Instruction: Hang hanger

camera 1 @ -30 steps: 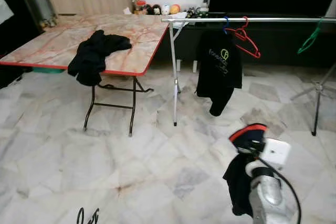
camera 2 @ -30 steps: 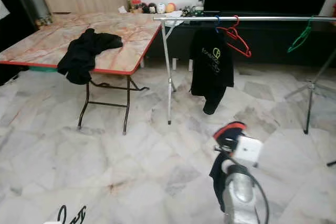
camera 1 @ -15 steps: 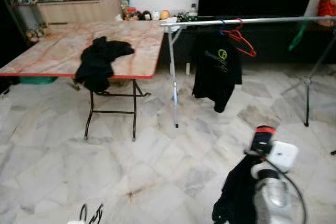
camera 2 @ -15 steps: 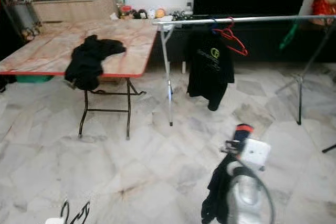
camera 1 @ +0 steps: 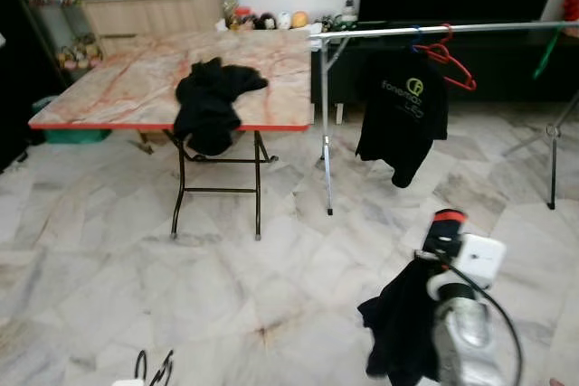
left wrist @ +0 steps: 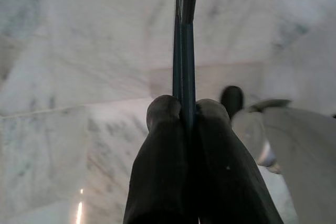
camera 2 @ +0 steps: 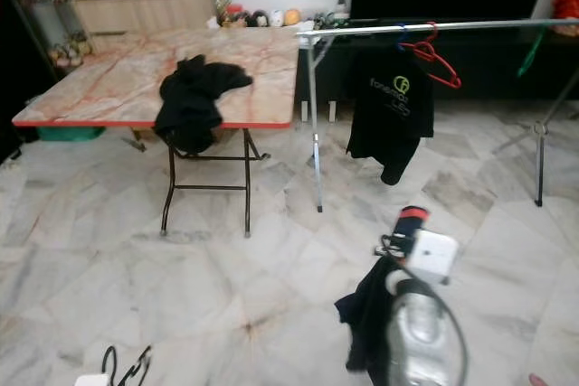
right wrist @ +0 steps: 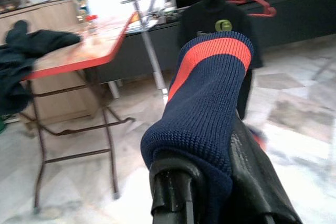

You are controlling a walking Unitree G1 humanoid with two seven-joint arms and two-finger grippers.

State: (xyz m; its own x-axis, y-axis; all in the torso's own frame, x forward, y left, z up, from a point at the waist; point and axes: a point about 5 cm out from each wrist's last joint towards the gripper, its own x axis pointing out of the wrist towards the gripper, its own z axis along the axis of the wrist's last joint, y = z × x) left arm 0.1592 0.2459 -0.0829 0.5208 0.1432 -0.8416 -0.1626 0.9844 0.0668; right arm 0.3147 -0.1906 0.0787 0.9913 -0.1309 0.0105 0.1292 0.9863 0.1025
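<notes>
Marble floor (camera 1: 109,250), rail (camera 1: 470,28) ahead. Right pincer (right wrist: 210,182) clamped on a navy garment (right wrist: 210,98); left pincer (left wrist: 186,109) clamped on a dark hanger (left wrist: 182,40).

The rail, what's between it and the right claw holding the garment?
Bare marble floor. In the left eye view, the right claw with its garment stands short of the rail.

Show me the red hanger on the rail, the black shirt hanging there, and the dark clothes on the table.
red hanger (camera 1: 455,64), left eye view, its lower bar.
black shirt (camera 1: 403,115), left eye view, chest below the logo.
dark clothes (camera 1: 207,106), left eye view, middle of the heap.
</notes>
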